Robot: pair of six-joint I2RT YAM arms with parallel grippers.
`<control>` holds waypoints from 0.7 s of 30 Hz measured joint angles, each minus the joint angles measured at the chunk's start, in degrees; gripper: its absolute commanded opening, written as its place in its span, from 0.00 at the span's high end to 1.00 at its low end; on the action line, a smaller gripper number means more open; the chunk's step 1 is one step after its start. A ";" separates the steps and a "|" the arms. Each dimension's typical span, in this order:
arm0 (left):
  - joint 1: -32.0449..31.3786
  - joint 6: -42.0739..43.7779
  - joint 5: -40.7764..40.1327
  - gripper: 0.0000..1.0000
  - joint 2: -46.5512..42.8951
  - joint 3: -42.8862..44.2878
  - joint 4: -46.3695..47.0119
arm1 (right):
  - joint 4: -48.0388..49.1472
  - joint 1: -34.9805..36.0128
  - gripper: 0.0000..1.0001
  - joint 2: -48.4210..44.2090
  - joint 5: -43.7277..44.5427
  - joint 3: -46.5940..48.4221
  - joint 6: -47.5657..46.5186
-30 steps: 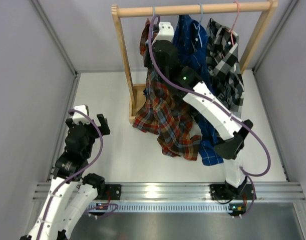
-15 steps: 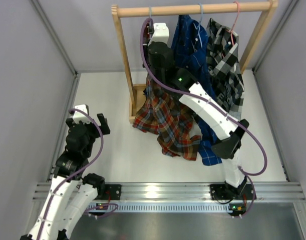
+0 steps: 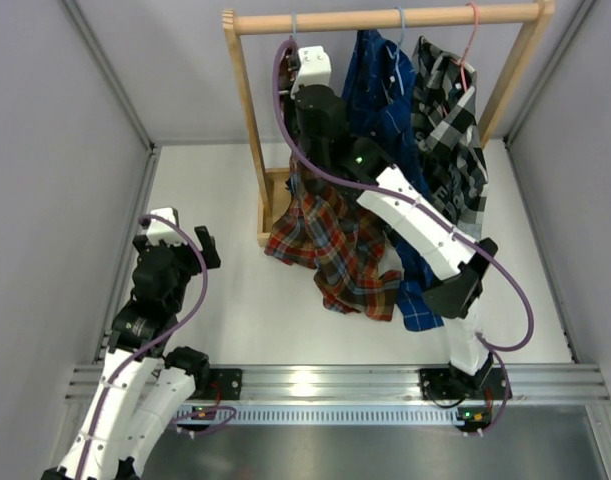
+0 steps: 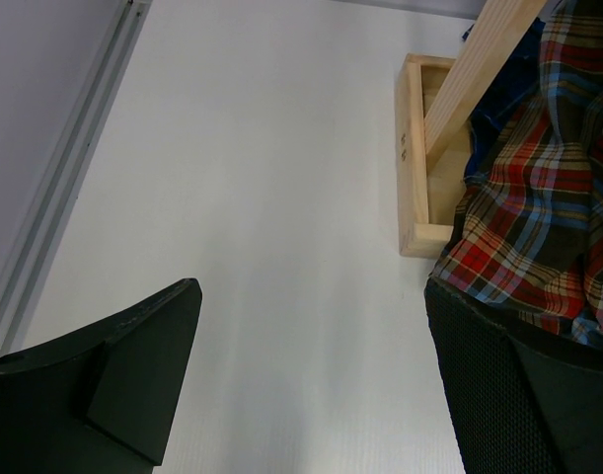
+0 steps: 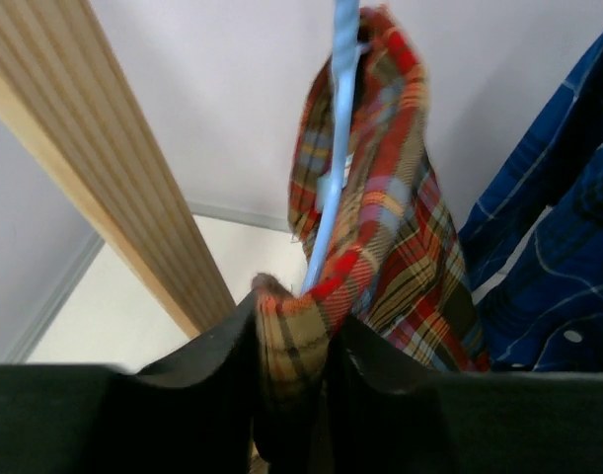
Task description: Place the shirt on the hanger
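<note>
The right gripper (image 5: 291, 331) pinches a fold of the red-orange plaid shirt (image 5: 380, 227) high under the top bar of the wooden rack (image 3: 385, 18), at the table's (image 3: 225, 300) far edge; the light-blue wire hanger (image 5: 336, 128) rises just above that fold, cloth looped against its wire; the shirt's tail pools on the table; the left gripper (image 4: 311, 296) hangs wide open near the left edge.

From above the near edge we look down over the whole table (image 3: 215, 190). Our left wrist view looks down on bare table, with the rack's foot at upper right; our right sits close against the shirt (image 5: 400, 237), shared by all.
</note>
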 measured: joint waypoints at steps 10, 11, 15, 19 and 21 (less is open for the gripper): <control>0.00 0.00 -0.02 0.02 0.37 0.00 0.00 | -0.31 0.26 0.00 -12.79 -6.32 -19.04 -1.53; 0.00 0.00 -0.04 0.02 0.37 0.00 -0.02 | -0.68 0.28 0.01 -16.00 -7.50 -21.62 -1.75; 0.15 -0.02 -0.26 0.02 0.37 0.00 -0.04 | -3.63 0.35 0.01 -27.32 -11.21 -25.44 -3.41; 1.01 -0.46 -0.70 0.02 0.46 0.00 -0.39 | -4.07 0.39 0.01 -40.09 -7.52 -31.15 -7.19; 2.27 -0.85 -1.57 0.02 0.31 0.00 -0.68 | -4.52 0.04 0.01 -47.39 -2.99 -36.92 -8.76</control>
